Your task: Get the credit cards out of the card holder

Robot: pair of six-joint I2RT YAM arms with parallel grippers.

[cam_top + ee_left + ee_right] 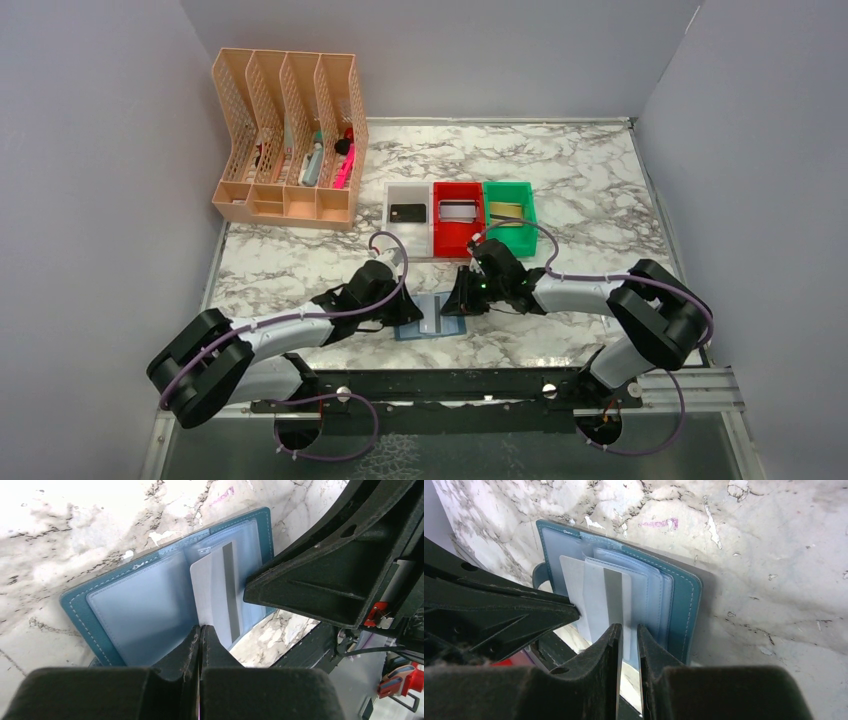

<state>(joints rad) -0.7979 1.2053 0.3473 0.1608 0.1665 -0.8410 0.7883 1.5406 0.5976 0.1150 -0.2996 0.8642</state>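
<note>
My left gripper [201, 634] is pinched on the card's [216, 587] end; its long axis runs straight from me into the wallet [132, 605] by the tabletop's [300, 268] near edge; right gripper [629, 641] narrowly apart, hold unclear.

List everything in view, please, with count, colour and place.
marble-patterned table: one, white-grey, underneath
mesh file rack: one, peach, far left
plastic bins: three, white, red, green, mid-table row
flat cards inside them: three, black, silver, gold, same order
bifold card holder: one, blue, open, near edge
striped plastic card: one, pale grey, sticking from holder's pocket
left gripper: one, black, shut on striped card
right gripper: one, black, fingers slightly apart over holder
</note>
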